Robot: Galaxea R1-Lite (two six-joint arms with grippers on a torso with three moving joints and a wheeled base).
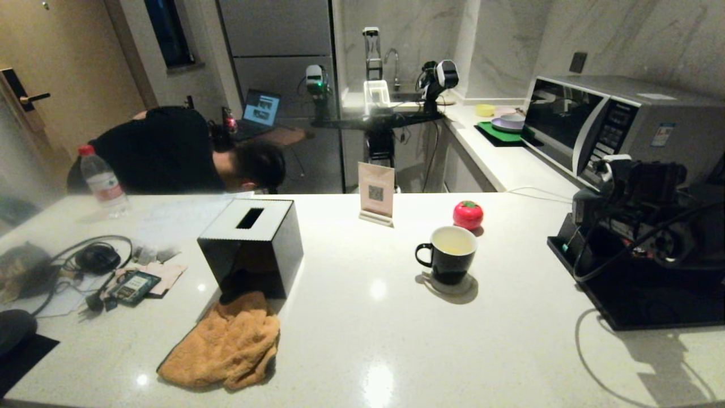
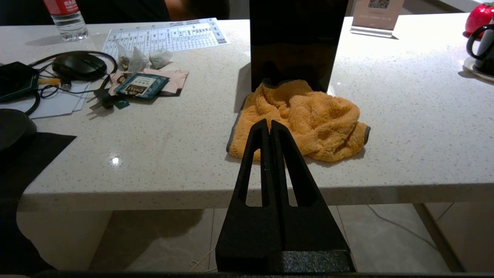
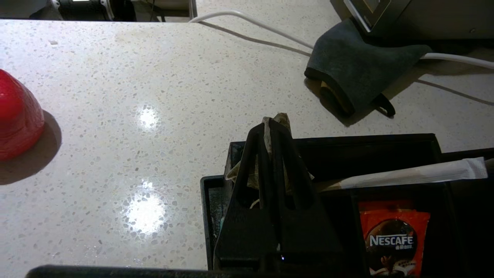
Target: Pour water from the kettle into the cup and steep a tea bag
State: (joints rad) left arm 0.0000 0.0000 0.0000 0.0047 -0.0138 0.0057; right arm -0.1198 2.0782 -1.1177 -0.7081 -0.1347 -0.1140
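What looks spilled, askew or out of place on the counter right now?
No spill shows. The orange towel lies crumpled against the black tissue box. The cup stands upright. The right gripper pinches the tea bag over the tray.

Tea bag mostly hidden between right gripper's closed fingers; red sachet beside it cut off by edge.
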